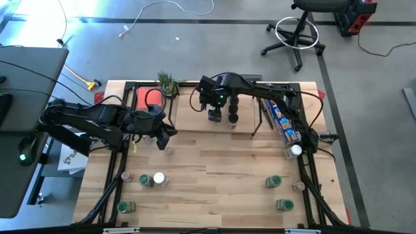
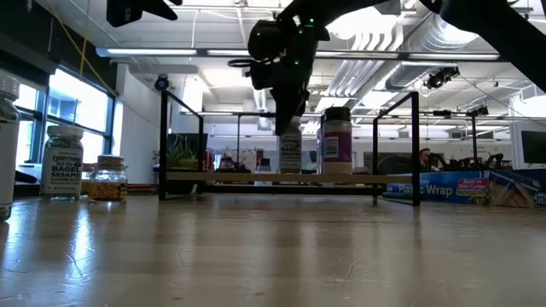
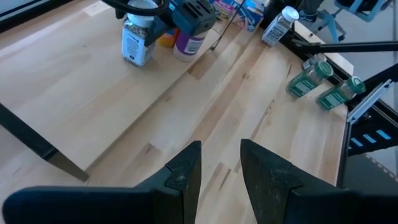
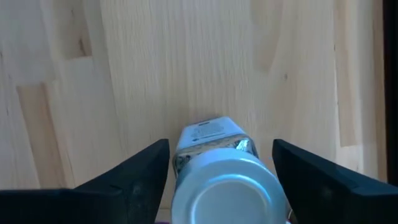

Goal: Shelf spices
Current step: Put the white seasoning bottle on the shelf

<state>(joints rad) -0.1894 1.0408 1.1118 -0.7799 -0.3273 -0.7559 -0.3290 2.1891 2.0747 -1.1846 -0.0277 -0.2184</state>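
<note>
Silver-lidded jar (image 4: 219, 167) upright on pale-wood shelf (image 4: 124, 62) — right gripper (image 4: 221, 165) spread.

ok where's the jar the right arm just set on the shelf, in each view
high view: silver-lid jar on the shelf, under the right gripper.
low view: centre, beside the black-lid jar.
left wrist view: far end.
right wrist view: between the open jaws.
Shared landmark: the black-lid jar beside it.

Four jars (image 1: 223, 117) on shelf (image 1: 214, 114); other jars (image 1: 151, 180) on table (image 1: 214, 182).
</note>
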